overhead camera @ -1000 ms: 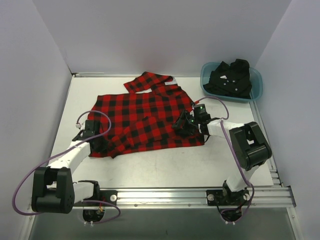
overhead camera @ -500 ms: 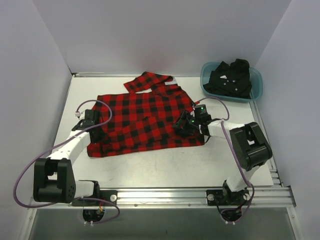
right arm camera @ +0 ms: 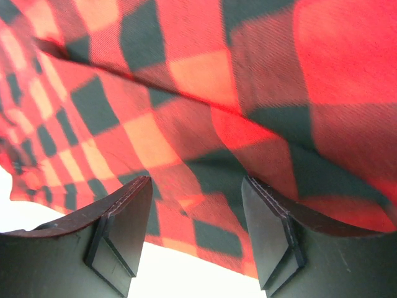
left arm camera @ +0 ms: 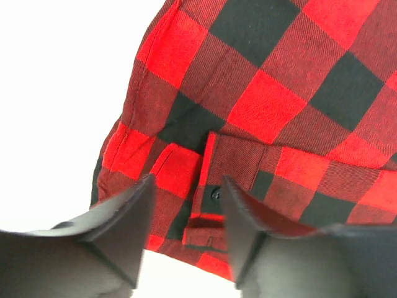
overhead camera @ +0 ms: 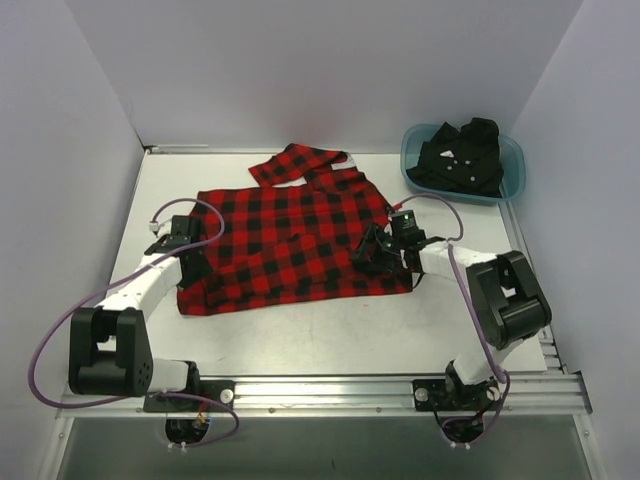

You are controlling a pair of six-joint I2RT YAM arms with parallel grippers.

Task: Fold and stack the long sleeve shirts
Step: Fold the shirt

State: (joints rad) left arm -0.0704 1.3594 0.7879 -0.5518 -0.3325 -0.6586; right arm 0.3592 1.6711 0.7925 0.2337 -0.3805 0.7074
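Flannel shirt lies spread flat on the bench, only its near sleeve folded in. Black shirt sits bundled in the tub beyond the flannel's far right corner, probably waiting its turn. Left gripper at the flannel's near left corner, jaws released, straddling the buttoned cuff. Right gripper over its right edge, jaws apart, nothing pinched. Both probably lining up a fold.

Left arm: stretched from its near-left base toward the far side, forearm low.
Left gripper: angled down and to the right, jaws parted.
Right arm: elbow raised at the right, forearm reaching left.
Right gripper: held low, jaws parted.
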